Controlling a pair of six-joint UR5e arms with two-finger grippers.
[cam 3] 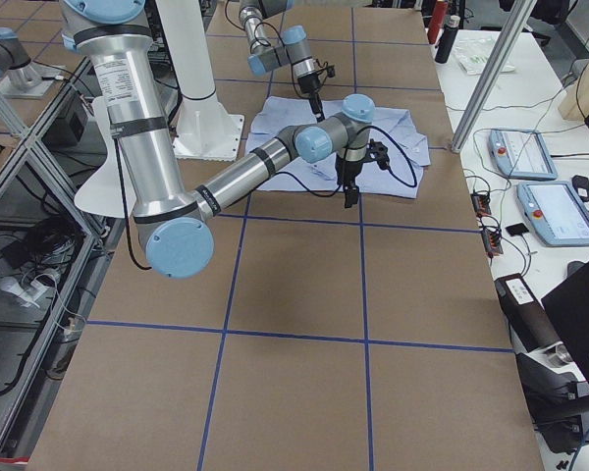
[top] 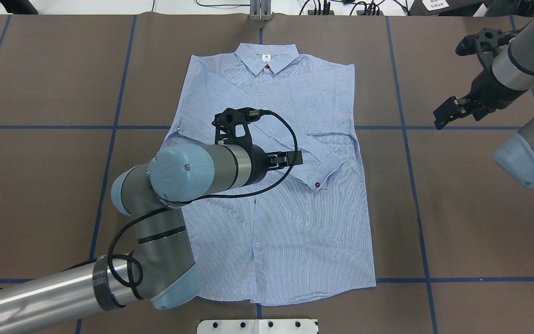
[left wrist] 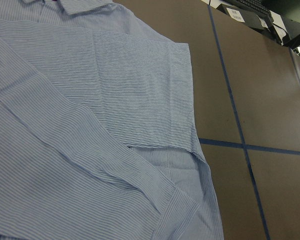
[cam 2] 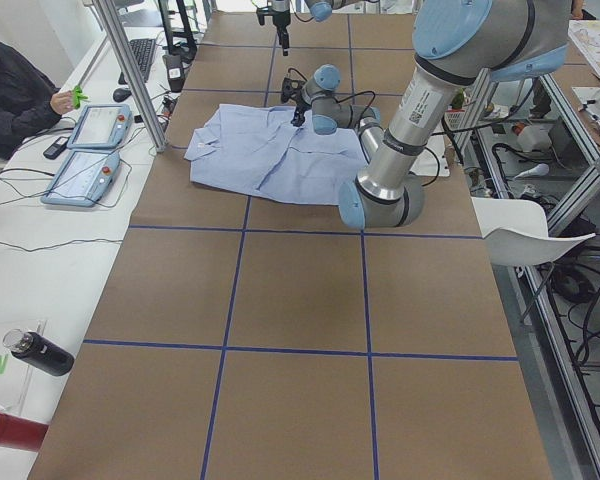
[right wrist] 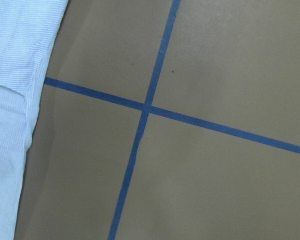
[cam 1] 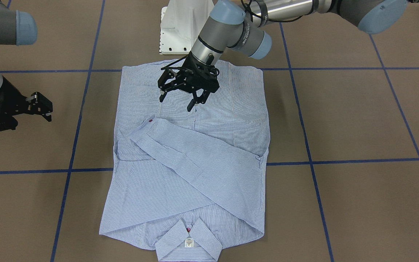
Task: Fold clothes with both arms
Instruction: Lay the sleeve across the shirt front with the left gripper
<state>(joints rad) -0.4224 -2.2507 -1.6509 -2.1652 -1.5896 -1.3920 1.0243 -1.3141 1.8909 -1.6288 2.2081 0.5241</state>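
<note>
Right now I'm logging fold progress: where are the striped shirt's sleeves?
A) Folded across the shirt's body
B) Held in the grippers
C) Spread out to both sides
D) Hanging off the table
A: both sleeves lie crossed over the body of the striped shirt, and the left gripper hovers open above it, holding nothing.

brown table point(cam 1: 358, 116), blue tape lines point(cam 1: 340, 160), striped shirt point(cam 1: 195, 163) flat
</note>
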